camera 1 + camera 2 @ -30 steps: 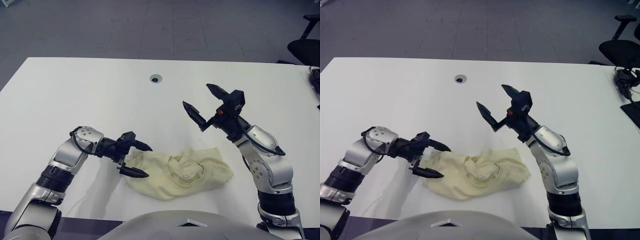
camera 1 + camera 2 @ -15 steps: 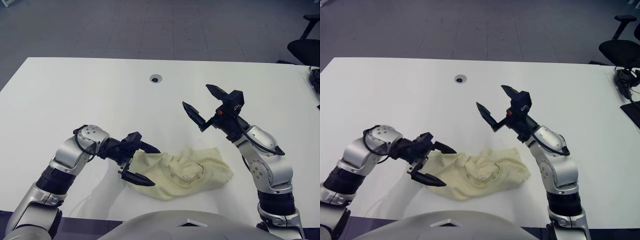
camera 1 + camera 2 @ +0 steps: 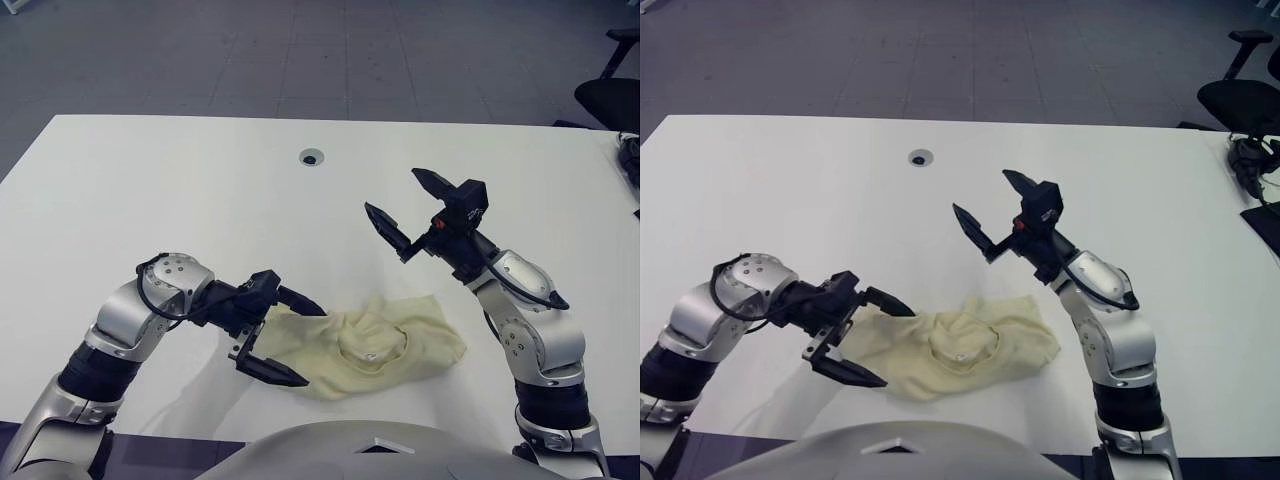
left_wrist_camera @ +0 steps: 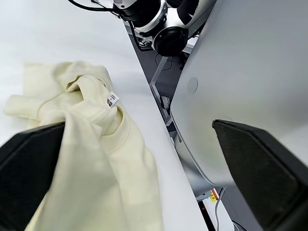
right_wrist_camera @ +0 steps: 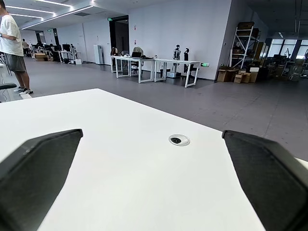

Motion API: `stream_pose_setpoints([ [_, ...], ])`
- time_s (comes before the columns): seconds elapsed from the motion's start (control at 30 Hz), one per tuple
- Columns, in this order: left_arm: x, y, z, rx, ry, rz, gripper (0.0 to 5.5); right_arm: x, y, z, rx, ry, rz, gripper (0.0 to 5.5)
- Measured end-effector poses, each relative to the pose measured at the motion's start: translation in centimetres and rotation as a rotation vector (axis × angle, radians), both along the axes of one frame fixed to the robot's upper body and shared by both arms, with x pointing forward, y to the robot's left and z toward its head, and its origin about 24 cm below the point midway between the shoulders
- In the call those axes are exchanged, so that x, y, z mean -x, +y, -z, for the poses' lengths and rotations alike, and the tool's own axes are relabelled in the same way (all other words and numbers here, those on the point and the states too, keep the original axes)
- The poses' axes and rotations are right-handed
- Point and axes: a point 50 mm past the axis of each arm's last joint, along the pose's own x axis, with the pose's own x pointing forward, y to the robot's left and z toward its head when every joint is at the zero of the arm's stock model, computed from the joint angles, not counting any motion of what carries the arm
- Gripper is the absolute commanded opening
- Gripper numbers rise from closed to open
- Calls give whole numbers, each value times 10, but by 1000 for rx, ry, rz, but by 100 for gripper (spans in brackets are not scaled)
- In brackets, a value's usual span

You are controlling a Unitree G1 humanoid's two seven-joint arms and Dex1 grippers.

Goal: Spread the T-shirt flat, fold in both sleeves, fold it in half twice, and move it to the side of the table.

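The surface (image 3: 150,180) held the T-shirt (image 3: 400,345) bunched at its 6 o'clock edge, where a tug could have dragged it off. The left end effector (image 3: 312,347), wide open and empty astride its 9 o'clock hem, risked pinching several layers; the right end effector (image 3: 392,190) hovered open, empty.

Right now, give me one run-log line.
T-shirt: crumpled, unfolded | left hand: open, at its edge | right hand: open, raised

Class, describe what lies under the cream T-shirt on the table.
The crumpled T-shirt rests directly on the white table. Whatever lies beneath its folds is covered from view.
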Motion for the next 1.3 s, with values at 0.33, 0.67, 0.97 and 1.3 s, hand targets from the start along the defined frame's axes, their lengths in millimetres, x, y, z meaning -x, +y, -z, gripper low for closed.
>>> stream_pose_setpoints([
  [0.33,1,2,9,-54,-29,-21,538,-1,0,0,2,-2,2,540],
  [0.67,-25,-2,-11,68,-101,-143,538,-1,0,-1,2,-3,3,540],
  [0.97,-29,-7,-5,3,-130,-130,538,-1,0,-1,2,-3,3,540],
  [1.3,-29,-28,27,-123,-112,-74,538,0,2,-2,2,-8,3,540],
])
